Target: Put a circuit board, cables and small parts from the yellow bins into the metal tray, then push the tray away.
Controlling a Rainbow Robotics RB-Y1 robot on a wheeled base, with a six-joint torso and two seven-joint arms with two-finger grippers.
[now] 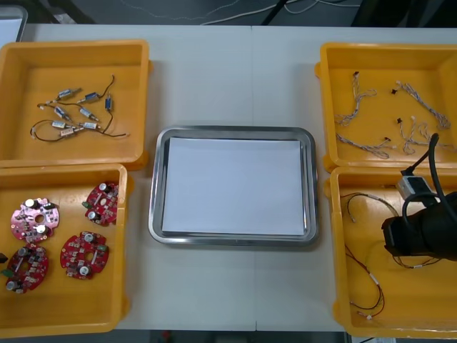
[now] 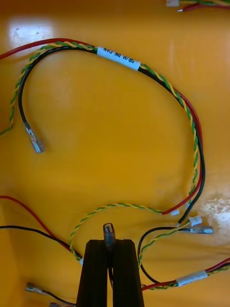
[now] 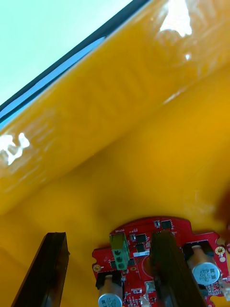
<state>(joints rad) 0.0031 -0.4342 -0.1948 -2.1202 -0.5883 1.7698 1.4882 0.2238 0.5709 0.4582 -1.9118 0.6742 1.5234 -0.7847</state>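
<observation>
Light table (image 1: 214, 78) ran under the whole spread, and I had both arms down among the bins. First the right gripper (image 2: 110, 242): its black fingers were pressed nearly together, pinching a small metal terminal (image 2: 109, 231) that stuck up between the tips. Around it the red, black and yellow-green cables (image 2: 143, 72) looped over the floor of the lower right bin (image 1: 357, 286); which lead owned that terminal, I couldn't tell. From the front, the right arm (image 1: 421, 236) hung over that bin at the right edge of the frame.

Then the left gripper (image 3: 108, 237): fingers spread wide, one finger (image 3: 167, 268) overlapping a round red circuit board (image 3: 139, 237), the other standing off to the board's side, nothing clamped. That board lay flat on the bin floor, with the bin wall (image 3: 120, 96) rising beyond it.

Moving outward, four red boards (image 1: 83, 255) sat in the lower left bin (image 1: 64, 307). Small metal parts (image 1: 71, 114) with dark leads lay in the upper left bin (image 1: 75, 46), and pale twisted cables (image 1: 357, 100) in the upper right bin (image 1: 378, 53). Centre frame, the metal tray (image 1: 232, 131) sat between the bins, white inside.
</observation>
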